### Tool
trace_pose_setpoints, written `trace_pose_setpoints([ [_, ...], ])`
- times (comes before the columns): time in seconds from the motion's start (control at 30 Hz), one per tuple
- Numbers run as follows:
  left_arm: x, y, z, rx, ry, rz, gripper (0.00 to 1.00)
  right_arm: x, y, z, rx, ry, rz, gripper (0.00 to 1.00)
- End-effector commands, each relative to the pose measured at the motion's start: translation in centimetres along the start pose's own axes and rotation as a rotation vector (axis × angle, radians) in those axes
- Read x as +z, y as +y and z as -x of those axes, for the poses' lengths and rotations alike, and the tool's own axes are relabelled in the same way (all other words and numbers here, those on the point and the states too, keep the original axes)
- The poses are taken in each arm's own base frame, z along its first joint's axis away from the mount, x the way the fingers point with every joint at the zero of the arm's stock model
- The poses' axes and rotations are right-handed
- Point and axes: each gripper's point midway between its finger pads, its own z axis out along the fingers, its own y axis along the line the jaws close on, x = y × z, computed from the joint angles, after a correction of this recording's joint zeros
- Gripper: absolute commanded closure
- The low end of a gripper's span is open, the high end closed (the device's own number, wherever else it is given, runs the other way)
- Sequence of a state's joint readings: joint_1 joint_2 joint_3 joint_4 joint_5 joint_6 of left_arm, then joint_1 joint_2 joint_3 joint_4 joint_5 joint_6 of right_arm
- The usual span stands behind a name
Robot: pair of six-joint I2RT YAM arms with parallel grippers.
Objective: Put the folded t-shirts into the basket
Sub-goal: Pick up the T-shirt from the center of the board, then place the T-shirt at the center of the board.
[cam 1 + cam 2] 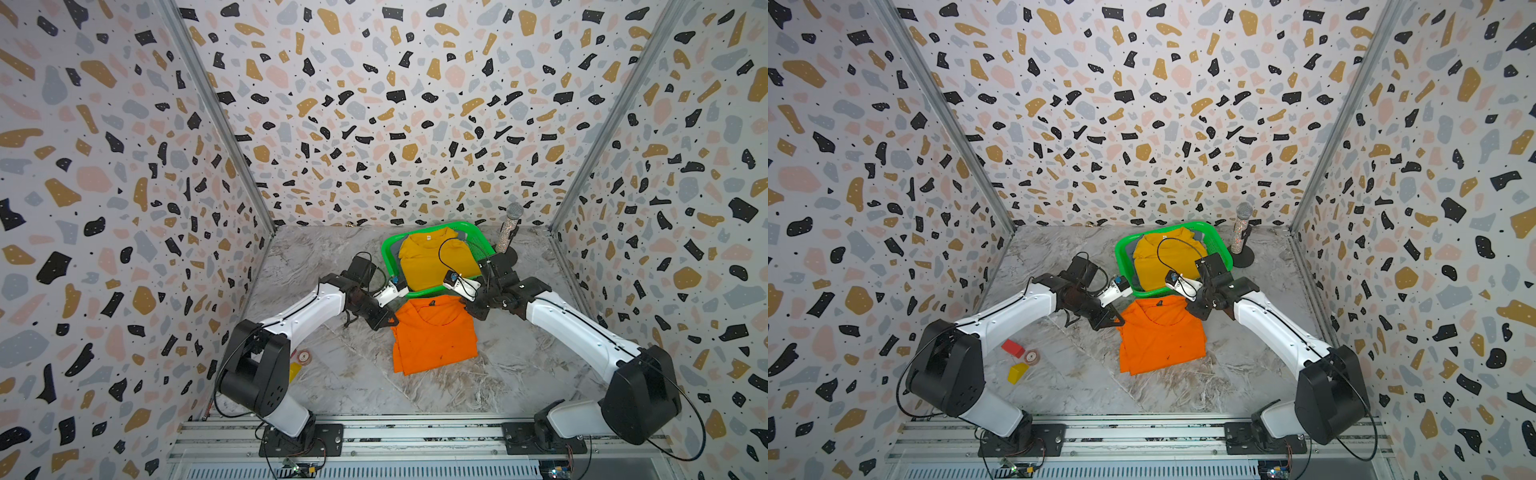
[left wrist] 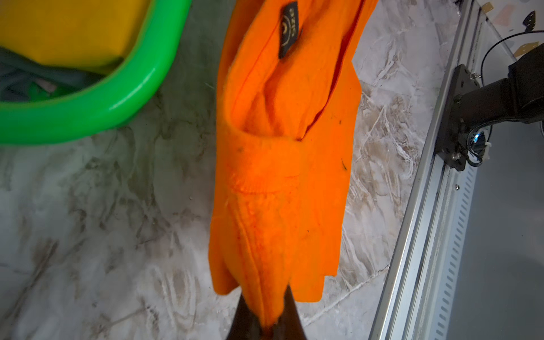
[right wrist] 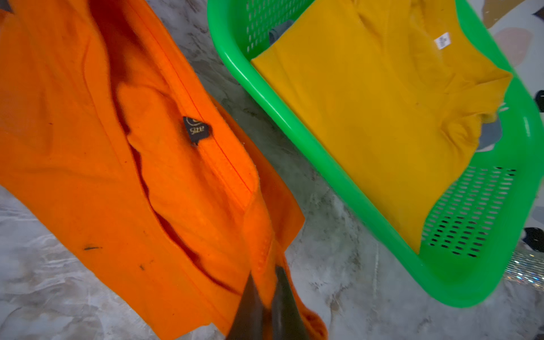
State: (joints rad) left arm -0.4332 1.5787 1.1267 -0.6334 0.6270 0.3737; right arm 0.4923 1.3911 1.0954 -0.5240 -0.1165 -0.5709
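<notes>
An orange folded t-shirt (image 1: pixel 434 336) (image 1: pixel 1160 338) lies mid-table, just in front of the green basket (image 1: pixel 388 259) (image 1: pixel 1121 259). My left gripper (image 1: pixel 392 322) (image 2: pixel 266 322) is shut on the shirt's far left corner. At the far right corner, my right gripper (image 1: pixel 470 308) (image 3: pixel 266 294) is shut on the fabric as well. In both wrist views the orange cloth (image 2: pixel 282 147) (image 3: pixel 117 164) stretches away from the jaws. A mustard yellow t-shirt (image 1: pixel 432 262) (image 3: pixel 382 103) fills the basket, with grey-blue fabric (image 3: pixel 490 135) showing under it.
A glittery microphone on a black stand (image 1: pixel 509 232) (image 1: pixel 1241 232) stands right of the basket by the back wall. A red block (image 1: pixel 1013 348), a yellow block (image 1: pixel 1017 372) and a small roll (image 1: pixel 1031 356) lie near the left arm's base. A metal rail (image 1: pixel 374 434) runs along the front.
</notes>
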Motion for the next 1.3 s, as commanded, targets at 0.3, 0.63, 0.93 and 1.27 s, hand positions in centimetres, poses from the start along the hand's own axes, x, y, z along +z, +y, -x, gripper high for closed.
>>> trace_pose_setpoints([
  [0.3,-1.7,-0.1,8.7,0.038,-0.143,-0.004,1.00,-4.6,-7.6,1.8,0.011,0.061,-0.321,1.00],
  [0.63,-2.2,3.7,15.7,0.076,-0.201,0.111,1.00,-4.7,-15.0,4.7,0.039,0.071,-0.458,1.00],
  [0.93,-0.8,10.8,18.4,0.097,-0.163,0.302,1.00,-0.8,-21.5,6.5,0.051,0.100,-0.527,1.00],
  [1.27,-0.5,11.4,18.7,-0.001,-0.179,0.211,1.00,1.7,-22.0,7.3,0.072,0.092,-0.469,1.00],
])
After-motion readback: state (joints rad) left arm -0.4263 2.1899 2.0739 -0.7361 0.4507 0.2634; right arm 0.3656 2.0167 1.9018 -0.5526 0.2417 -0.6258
